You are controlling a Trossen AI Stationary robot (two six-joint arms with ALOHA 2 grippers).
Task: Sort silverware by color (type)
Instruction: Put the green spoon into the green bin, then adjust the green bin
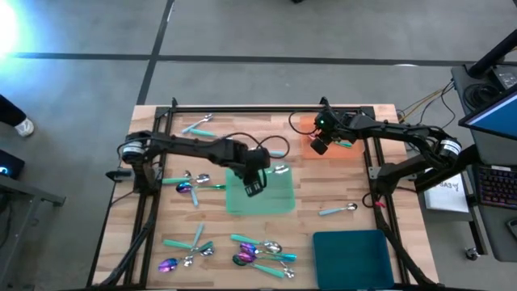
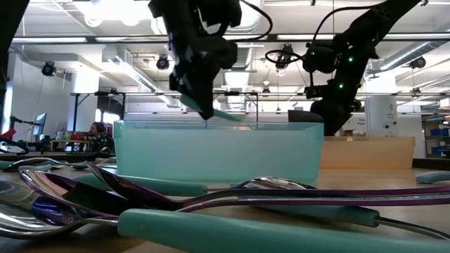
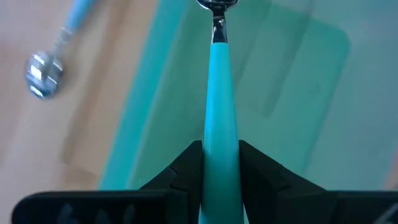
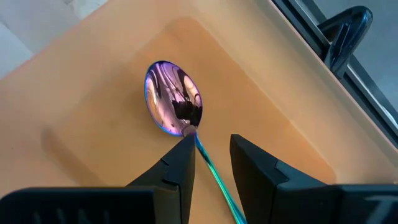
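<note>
My left gripper [image 1: 253, 184] [image 3: 221, 152] hangs over the light green tray [image 1: 279, 202] at mid-table, shut on a teal-handled spoon [image 3: 219, 87] whose silver head [image 3: 217, 5] shows at the edge of the left wrist view. My right gripper [image 1: 321, 142] [image 4: 211, 155] is open, low over the orange tray [image 4: 93, 124] at the far right. An iridescent purple spoon [image 4: 174, 106] lies in that tray, bowl on the floor of it, and its thin handle [image 4: 214, 177] runs back between my fingers. Whether a finger touches it, I cannot tell. My left gripper pinches the spoon's teal handle [image 3: 220, 134] between its two fingers, which lie across the handle and come from above. In the low view the handle [image 2: 226, 116] sticks out sideways below the gripper [image 2: 204, 105], clear of the green tray's rim [image 2: 218, 126].
A dark teal tray [image 1: 351, 246] sits at the near right. Loose spoons lie in a pile at the near edge [image 1: 258, 255], left of the green tray [image 1: 192, 184], at the far left [image 1: 199, 125], and one on the right [image 1: 338, 210]. Black frame rails [image 1: 376, 174] border the table.
</note>
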